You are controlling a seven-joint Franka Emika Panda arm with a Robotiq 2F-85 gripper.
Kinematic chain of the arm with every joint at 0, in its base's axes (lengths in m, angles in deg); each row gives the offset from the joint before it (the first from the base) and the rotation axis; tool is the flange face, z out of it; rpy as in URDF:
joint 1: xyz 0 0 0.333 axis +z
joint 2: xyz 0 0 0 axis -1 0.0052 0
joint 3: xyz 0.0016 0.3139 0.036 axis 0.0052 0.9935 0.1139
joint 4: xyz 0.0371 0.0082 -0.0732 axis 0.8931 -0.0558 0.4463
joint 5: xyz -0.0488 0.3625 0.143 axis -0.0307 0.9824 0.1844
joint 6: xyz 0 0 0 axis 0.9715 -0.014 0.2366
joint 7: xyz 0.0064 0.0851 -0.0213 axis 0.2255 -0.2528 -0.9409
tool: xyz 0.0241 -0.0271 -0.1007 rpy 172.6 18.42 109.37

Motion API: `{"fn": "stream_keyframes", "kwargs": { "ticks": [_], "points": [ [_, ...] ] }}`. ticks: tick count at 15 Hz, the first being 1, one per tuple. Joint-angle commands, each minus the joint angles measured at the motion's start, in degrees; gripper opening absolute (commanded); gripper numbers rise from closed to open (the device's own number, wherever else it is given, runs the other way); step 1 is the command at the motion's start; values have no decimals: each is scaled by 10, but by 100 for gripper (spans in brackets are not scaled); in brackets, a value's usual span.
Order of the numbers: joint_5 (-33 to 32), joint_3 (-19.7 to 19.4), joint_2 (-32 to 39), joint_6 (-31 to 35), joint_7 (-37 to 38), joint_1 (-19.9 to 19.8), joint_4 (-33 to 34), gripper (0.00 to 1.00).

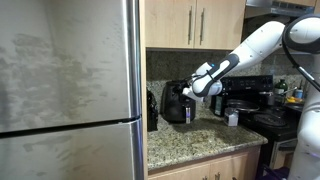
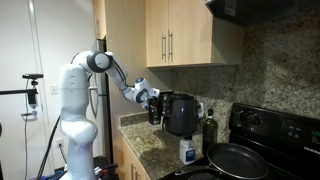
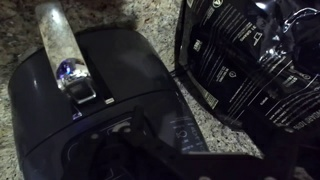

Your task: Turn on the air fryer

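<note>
The air fryer (image 1: 177, 104) is a black, rounded appliance on the granite counter, seen in both exterior views (image 2: 181, 114). In the wrist view I look down on its glossy top (image 3: 110, 80), with its silver-and-black drawer handle (image 3: 57, 42) at upper left and a faint control panel near the bottom. My gripper (image 1: 196, 88) hovers at the fryer's top front (image 2: 152, 101). In the wrist view its dark fingers (image 3: 140, 138) are open and empty, right over the panel. I cannot tell whether they touch it.
A black bag with white print (image 3: 255, 60) stands close beside the fryer. A stove (image 1: 280, 120) is further along the counter. A dark bottle (image 2: 209, 128), a small white bottle (image 2: 188, 152) and a frying pan (image 2: 238, 160) are nearby. A steel fridge (image 1: 70, 90) stands alongside.
</note>
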Motion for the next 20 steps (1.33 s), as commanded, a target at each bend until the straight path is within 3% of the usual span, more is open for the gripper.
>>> {"fn": "stream_keyframes", "kwargs": {
  "ticks": [1,6,7,11,15,16,20],
  "points": [
    [2,4,4,1,0,0,3,100],
    [-33,-40,30,6,32,-7,13,100],
    [-17,-27,16,2,16,-3,5,100],
    [-23,-42,24,2,21,-5,6,100],
    [48,12,37,22,-13,-10,22,100],
    [17,-11,24,7,9,-4,9,100],
    [21,-9,24,8,9,-2,9,100]
  ]
}}
